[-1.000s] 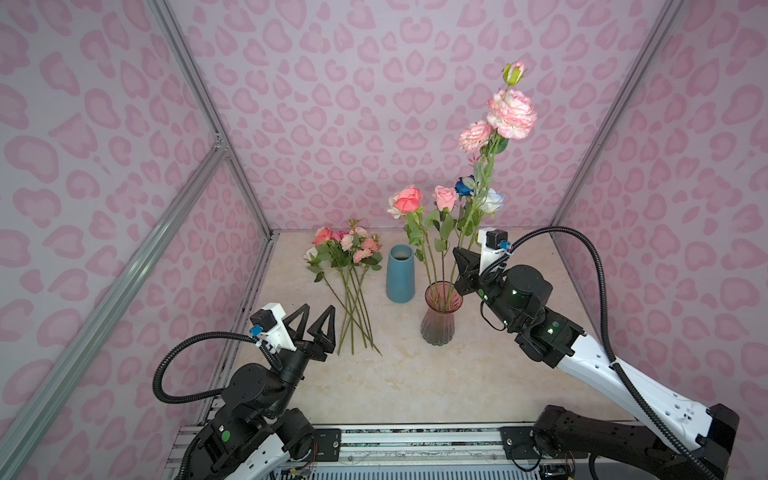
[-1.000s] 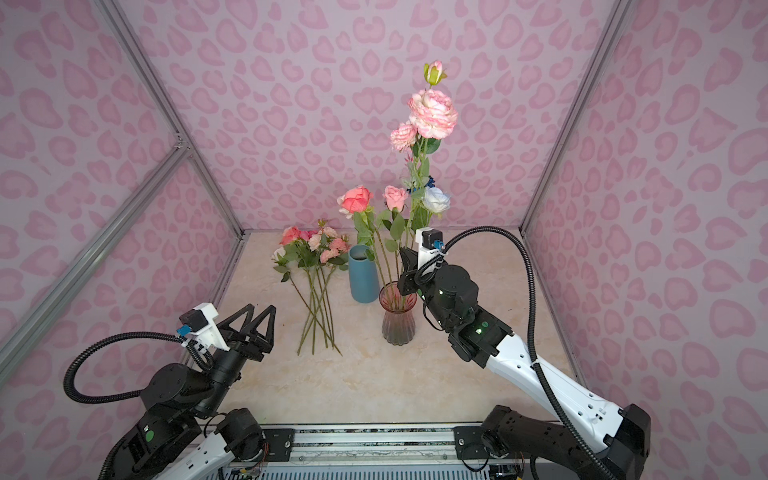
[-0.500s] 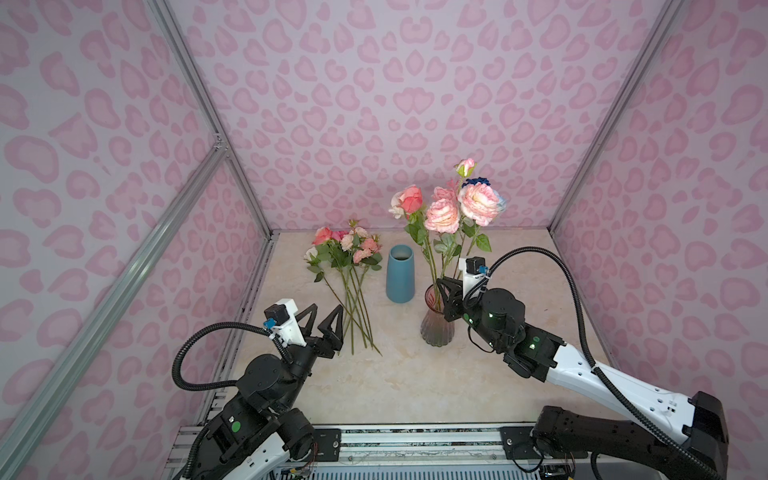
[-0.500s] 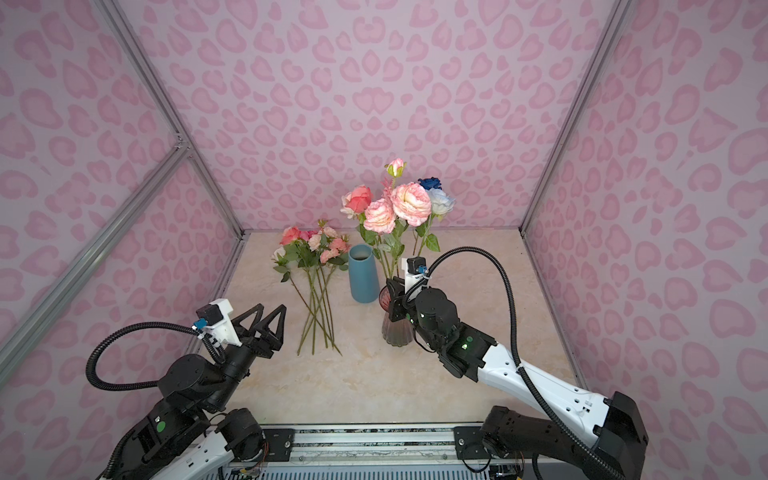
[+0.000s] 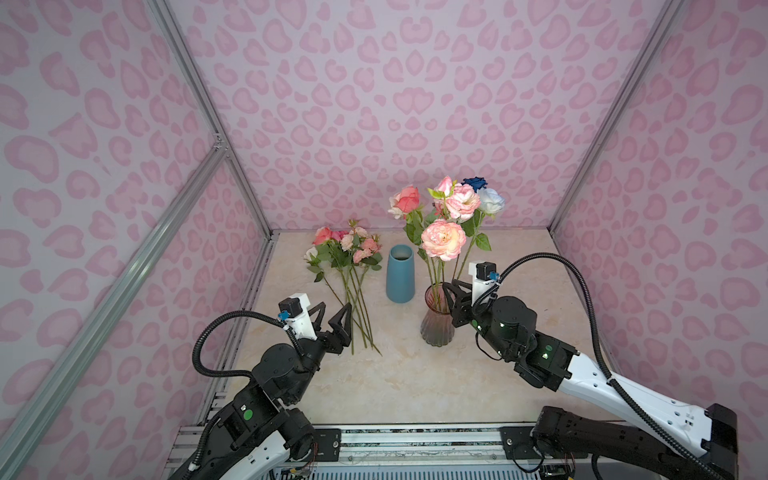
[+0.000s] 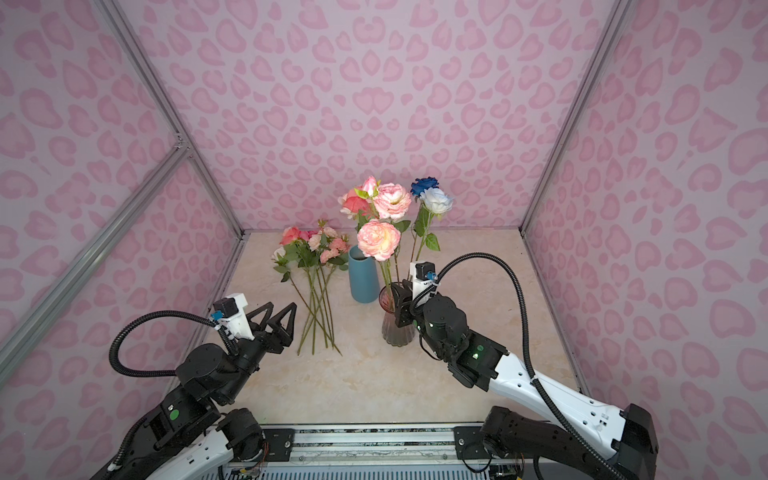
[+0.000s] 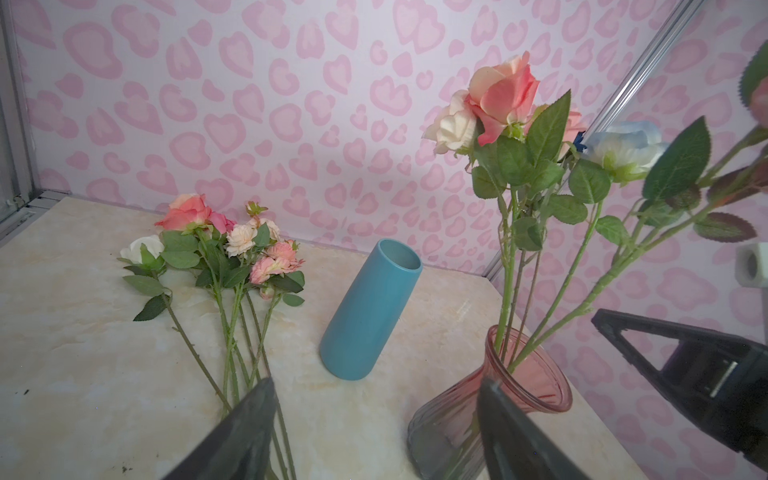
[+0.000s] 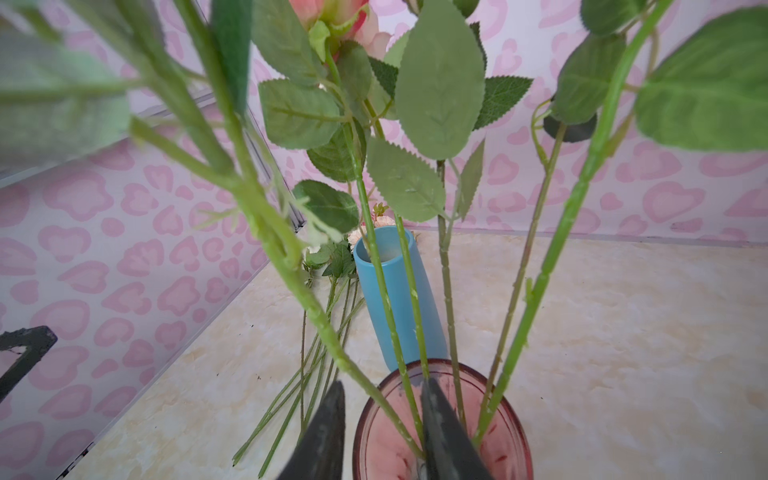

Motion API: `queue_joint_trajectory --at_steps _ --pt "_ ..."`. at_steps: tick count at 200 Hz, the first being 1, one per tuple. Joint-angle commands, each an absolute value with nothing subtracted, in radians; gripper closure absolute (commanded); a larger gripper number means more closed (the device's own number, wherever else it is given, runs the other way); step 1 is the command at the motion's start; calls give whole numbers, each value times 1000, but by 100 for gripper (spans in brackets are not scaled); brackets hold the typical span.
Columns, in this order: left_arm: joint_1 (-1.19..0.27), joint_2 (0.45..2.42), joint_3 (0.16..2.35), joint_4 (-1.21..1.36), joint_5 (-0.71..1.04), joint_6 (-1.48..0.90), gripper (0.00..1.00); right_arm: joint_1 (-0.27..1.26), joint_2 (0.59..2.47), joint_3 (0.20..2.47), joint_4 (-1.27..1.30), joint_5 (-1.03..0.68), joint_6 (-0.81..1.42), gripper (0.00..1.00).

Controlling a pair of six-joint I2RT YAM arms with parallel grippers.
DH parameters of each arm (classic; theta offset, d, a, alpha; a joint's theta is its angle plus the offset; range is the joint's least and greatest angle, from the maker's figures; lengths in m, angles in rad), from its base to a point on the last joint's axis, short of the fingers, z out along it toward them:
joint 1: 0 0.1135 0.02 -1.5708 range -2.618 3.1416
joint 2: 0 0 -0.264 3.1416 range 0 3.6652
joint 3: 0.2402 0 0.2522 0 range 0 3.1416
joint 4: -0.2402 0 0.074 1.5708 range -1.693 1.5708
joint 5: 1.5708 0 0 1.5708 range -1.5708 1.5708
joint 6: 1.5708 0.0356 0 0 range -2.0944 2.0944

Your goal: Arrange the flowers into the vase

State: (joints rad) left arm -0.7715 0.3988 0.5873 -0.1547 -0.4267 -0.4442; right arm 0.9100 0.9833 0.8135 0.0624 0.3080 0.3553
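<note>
in both top views my right gripper sits at 3 o'clock of the pink vase and covers that side of its rim. from my right wrist the frame edge cuts off the vase's body and the blooms of the standing flowers, whose nearest stems are a green blur. whether the stem between my parted fingers touches either, i cannot tell. from my left wrist, my left gripper is two dark smears cut by the edge, covering stem ends of the loose flowers. in a top view these lie at 9 o'clock of the blue vase, its inside too dark to read.
</note>
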Motion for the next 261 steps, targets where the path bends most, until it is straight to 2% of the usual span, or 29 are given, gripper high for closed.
queue_joint_trajectory --at_steps 1,70,179,261 --pt "-772 422 591 -102 -429 -445 23 911 973 809 36 328 353 66" --pt "-771 510 606 -102 -452 -464 23 911 907 823 8 342 336 61" --pt "-771 619 642 -73 -422 -482 23 895 846 826 -95 372 348 60" --pt "-770 659 644 -80 -442 -485 23 782 812 815 -166 314 421 67"
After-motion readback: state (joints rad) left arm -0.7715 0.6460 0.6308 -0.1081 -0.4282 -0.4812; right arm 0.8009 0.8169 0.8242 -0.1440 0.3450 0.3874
